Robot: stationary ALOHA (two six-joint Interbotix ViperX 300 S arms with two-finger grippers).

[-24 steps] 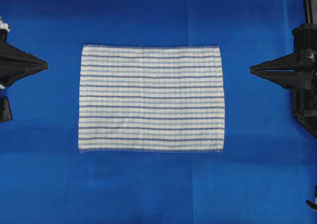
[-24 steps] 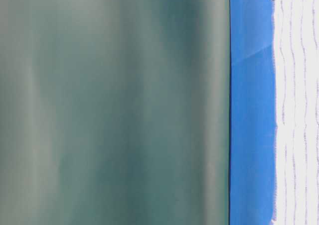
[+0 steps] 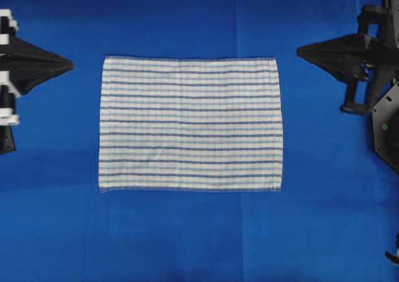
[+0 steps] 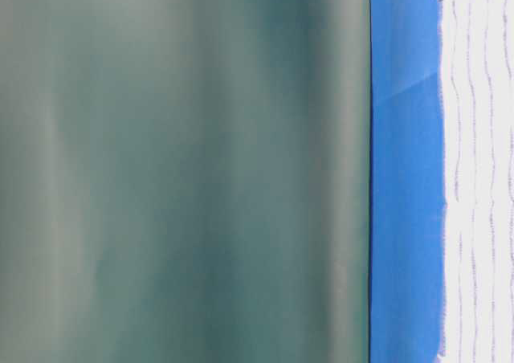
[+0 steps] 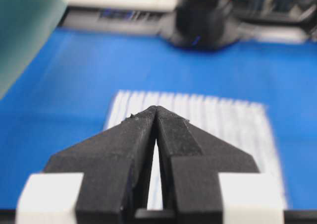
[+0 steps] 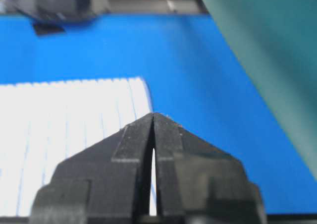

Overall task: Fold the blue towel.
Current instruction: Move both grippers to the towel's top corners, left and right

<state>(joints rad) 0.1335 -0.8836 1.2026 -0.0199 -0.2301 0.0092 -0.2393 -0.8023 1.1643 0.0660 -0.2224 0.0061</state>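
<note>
From overhead we see the blue towel (image 3: 190, 123) lying flat between both jaws, apart from each; the wrist views show the left gripper (image 5: 156, 109) and right gripper (image 6: 153, 115) jaws pressed together, holding nothing.

Blue sheet (image 3: 187, 232) covers table; blue towel (image 3: 190, 123) flat on it.

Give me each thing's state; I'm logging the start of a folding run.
blue towel: spread flat, unfolded, untouched.
left gripper: shut, empty, off the towel's left edge.
right gripper: shut, empty, off the towel's right edge.
blue sheet: laid flat under the towel.
</note>
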